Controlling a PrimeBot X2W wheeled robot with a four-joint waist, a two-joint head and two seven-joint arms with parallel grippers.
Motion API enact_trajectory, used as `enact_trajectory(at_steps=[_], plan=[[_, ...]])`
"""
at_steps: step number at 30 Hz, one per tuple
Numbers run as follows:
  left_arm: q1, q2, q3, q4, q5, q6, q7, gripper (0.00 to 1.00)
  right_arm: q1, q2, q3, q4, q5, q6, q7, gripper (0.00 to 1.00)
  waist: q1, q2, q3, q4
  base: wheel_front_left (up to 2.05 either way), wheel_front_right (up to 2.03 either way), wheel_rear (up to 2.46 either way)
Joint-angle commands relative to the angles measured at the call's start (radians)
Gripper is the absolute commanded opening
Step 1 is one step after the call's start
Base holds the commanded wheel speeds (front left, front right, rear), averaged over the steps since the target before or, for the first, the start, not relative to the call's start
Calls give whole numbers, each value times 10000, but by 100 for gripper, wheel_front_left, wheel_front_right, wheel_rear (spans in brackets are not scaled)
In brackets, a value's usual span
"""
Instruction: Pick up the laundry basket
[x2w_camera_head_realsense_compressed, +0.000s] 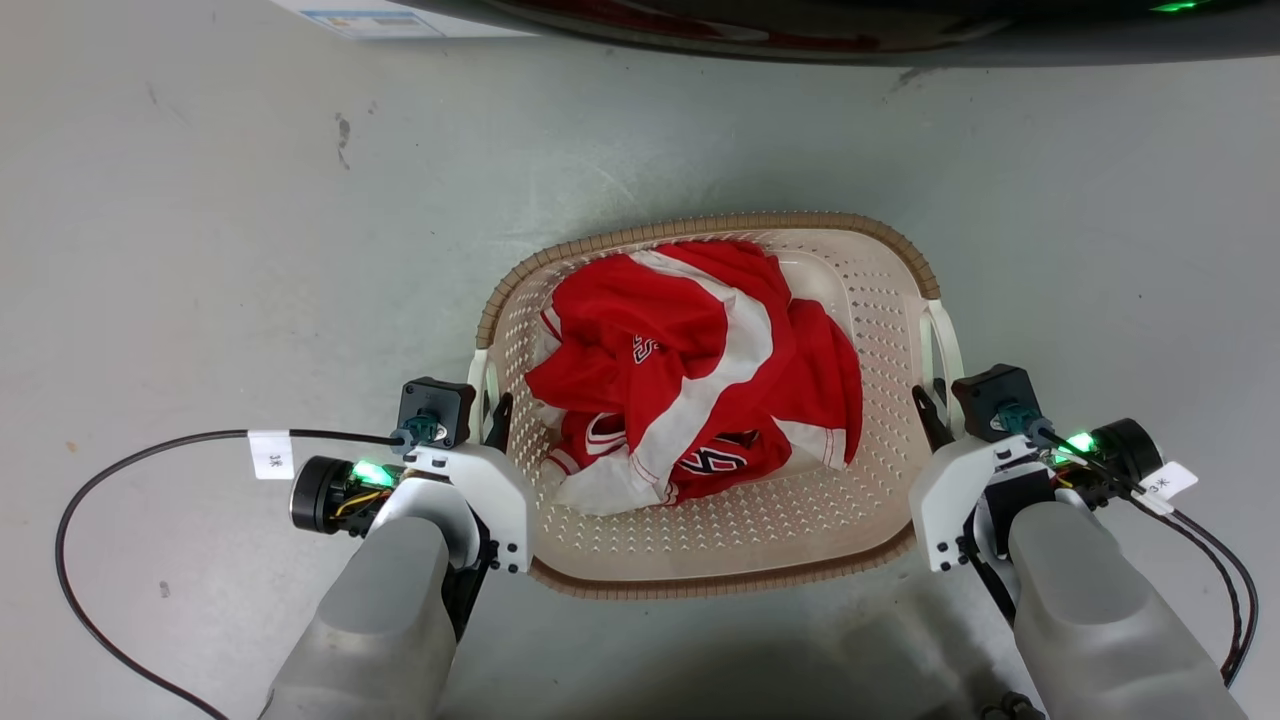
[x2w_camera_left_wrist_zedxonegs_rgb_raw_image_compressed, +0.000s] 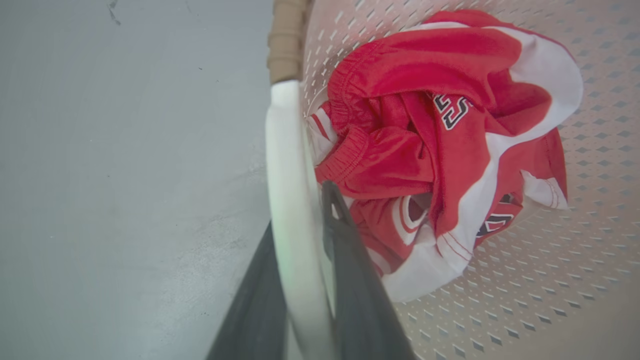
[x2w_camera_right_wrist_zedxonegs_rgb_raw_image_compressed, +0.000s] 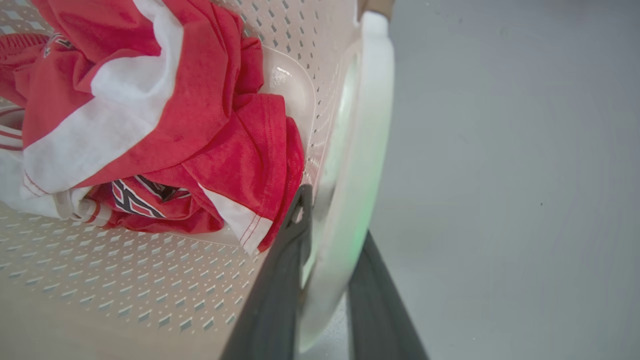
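The clothes (x2w_camera_head_realsense_compressed: 690, 370) hide much of the basket (x2w_camera_head_realsense_compressed: 880, 300) floor. From the head, the left gripper (x2w_camera_head_realsense_compressed: 492, 405) and right gripper (x2w_camera_head_realsense_compressed: 938, 405) each show one finger clearly; the other is mostly hidden. A dark object (x2w_camera_head_realsense_compressed: 800, 30) and a white box (x2w_camera_head_realsense_compressed: 380, 18) are cut by the top edge. Print on the tag (x2w_camera_head_realsense_compressed: 270, 453) is too small to read. The handles (x2w_camera_left_wrist_zedxonegs_rgb_raw_image_compressed: 287, 165) blur near the wrist cameras.

Bright, even light; soft close-up blur.

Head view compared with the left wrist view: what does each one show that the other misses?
Head view: the whole laundry basket, the right gripper at the right handle, a black cable. Left wrist view: a close look at the left gripper's fingers flanking the white left handle. Both: the red-and-white clothes and grey floor.
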Motion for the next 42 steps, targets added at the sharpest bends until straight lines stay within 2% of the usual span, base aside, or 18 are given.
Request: enact_trajectory(at_steps=[1, 7, 16, 25, 32, 42], plan=[[-92, -71, -194, 37, -58, -105, -28, 0, -208, 41, 130, 28, -6, -3, -24, 0, -1, 0, -97, 17, 0, 0, 0], [193, -111, -970, 311, -704, -130, -21, 0, 23, 67, 453, 316, 264, 1, -28, 0, -1, 0, -652, 53, 0, 0, 0], [468, -174, -2675, 563, -2387, -162, 1008, 0, 213, 132, 1409, 1201, 1153, 12, 5, 0, -1, 0, -2194, 162, 0, 0, 0], [600, -238, -3867, 520, -3717, -190, 2215, 0, 430, 190, 3024, 1427, 2716, 57, 1161, 0, -1, 0, -3608, 251, 0, 0, 0], [692, -244, -4421, 527, -4490, -192, 2904, 0, 492, 220, 4028, 1353, 3781, 58, 2000, 0, -1, 0, -4482, 260, 0, 0, 0], [948, 194, -5311, 188, -5686, -195, 3822, 0, 789, 224, 5301, 1252, 5182, 60, 2833, 0, -1, 0, -5875, 237, 0, 0, 0]])
